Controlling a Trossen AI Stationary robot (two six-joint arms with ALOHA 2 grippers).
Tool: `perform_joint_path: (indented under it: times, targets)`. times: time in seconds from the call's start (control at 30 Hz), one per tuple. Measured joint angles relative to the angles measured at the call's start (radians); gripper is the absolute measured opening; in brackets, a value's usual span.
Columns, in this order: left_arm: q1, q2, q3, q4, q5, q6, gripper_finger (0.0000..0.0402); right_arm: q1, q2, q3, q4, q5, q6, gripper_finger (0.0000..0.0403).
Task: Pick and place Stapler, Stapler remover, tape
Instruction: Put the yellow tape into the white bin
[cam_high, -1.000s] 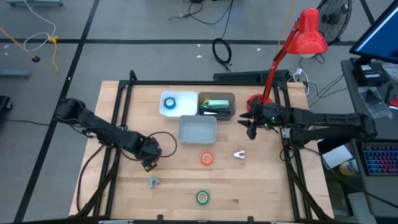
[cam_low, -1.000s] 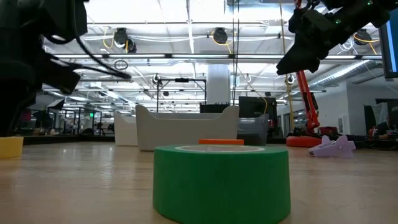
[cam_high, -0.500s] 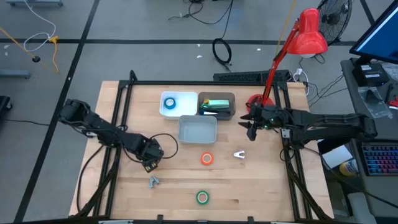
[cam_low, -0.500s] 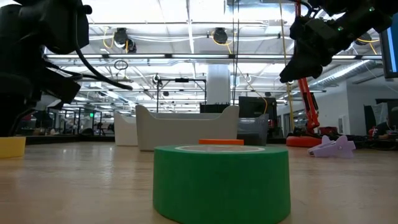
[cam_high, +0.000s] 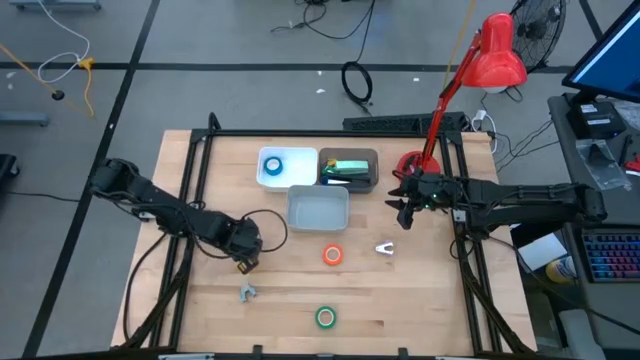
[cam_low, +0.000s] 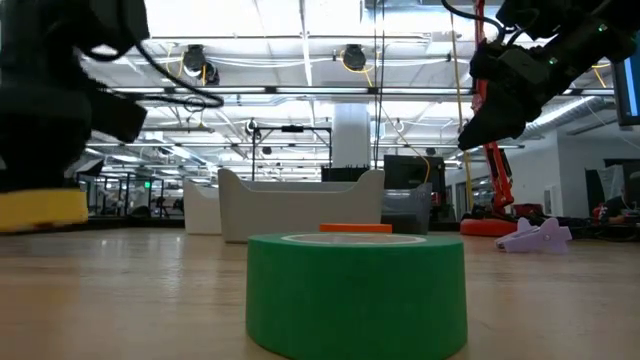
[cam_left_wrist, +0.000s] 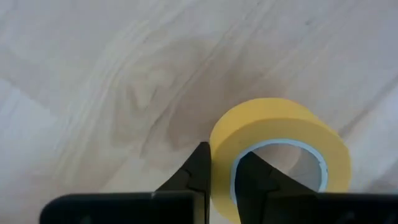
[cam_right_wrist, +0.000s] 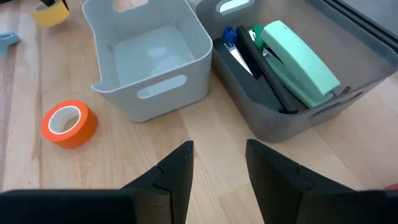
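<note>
Left gripper (cam_left_wrist: 222, 177) pinched the yellow tape (cam_left_wrist: 280, 152) wall — one finger inside the ring. Right gripper (cam_right_wrist: 217, 163) hung released near the grey bin (cam_right_wrist: 292, 118) — no readable labels anywhere.

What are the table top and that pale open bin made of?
Table top: looks like light wood with a smooth finish; grain lines show in the left wrist view. Pale bin: probably moulded plastic, matte, with rounded corners and cut-out handles.

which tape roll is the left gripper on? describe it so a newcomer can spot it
On the wooden table, look to the left half, where the left gripper is shut on the wall of the yellow tape roll. It is the only yellow ring; the orange roll and green roll lie apart, untouched.
</note>
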Motion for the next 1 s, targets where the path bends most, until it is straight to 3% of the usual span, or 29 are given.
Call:
perform_joint_path:
  times: [0.23, 0.6, 1.0]
  targets:
    - [0.034, -0.096, 0.116, -0.01, -0.113, 0.003, 0.0039, 0.0, 0.0, 0.0, 0.0, 0.002, -0.006, 0.0139]
    - [0.162, -0.157, 0.374, 0.083, -0.361, 0.273, 0.0039, 0.0, 0.0, 0.0, 0.0, 0.002, -0.006, 0.0139]
    - [0.472, 0.094, 0.719, 0.095, -0.436, 0.679, 0.0039, 0.0, 0.0, 0.0, 0.008, 0.003, -0.01, 0.0139]
